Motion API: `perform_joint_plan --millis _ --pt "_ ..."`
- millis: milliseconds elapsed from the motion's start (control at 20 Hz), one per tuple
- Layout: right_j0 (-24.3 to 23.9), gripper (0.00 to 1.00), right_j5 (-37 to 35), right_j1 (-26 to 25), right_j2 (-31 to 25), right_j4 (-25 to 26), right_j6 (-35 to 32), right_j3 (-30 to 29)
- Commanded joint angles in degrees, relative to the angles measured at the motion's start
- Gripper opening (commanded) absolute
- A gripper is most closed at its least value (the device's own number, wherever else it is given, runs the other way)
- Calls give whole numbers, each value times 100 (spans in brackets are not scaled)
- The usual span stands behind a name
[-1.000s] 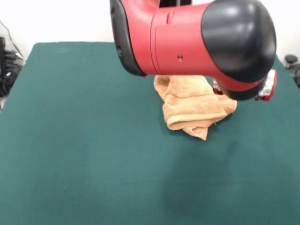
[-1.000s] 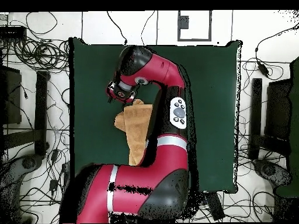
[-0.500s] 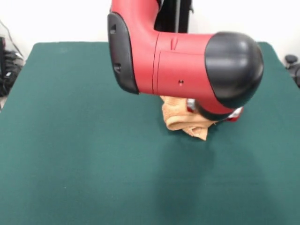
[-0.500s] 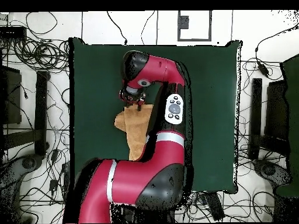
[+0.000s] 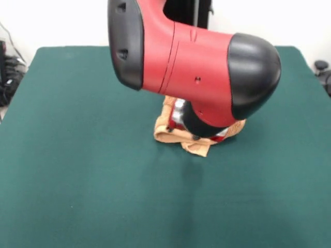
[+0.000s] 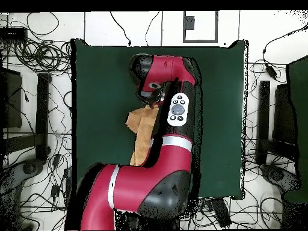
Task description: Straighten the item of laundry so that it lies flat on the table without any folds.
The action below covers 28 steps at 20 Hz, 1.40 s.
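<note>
Evidently the towel (image 5: 178,135) lay bunched near the middle of the green worktop (image 5: 77,170), mostly under the arm. Soft, light and limp, it would probably drag rather than slide; a free corner seemed the best hold. The tool (image 5: 194,135) was hidden against it, its opening unreadable.
</note>
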<state>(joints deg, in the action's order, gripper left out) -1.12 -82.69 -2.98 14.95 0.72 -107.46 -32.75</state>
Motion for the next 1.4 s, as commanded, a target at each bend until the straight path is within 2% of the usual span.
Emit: perform_joint_plan --millis 50,200,400,600,650,750,850,900,950,1150,1400 --pt "-258 100 868 -6 -56 738 846 523" --pt "-431 100 709 -167 -151 853 1163 1013" --pt "-543 100 436 -132 -129 1000 1360 1321" --pt "-705 100 -207 -290 -112 1018 1658 1848" --pt "-801 100 -429 -356 -195 957 1933 1991" --pt "-997 100 -964 -550 -477 726 2431 2297" --pt "-1123 100 -1568 -921 -781 416 2642 2621" --pt "-1135 100 -1609 -1004 -879 328 2664 2650" --pt "-1154 100 -1847 -1135 -1034 135 2587 2659" --pt "-1119 100 -2074 -1354 -1345 -420 2251 2528" --pt "-1023 100 -2312 -1424 -1413 -922 1818 2387"
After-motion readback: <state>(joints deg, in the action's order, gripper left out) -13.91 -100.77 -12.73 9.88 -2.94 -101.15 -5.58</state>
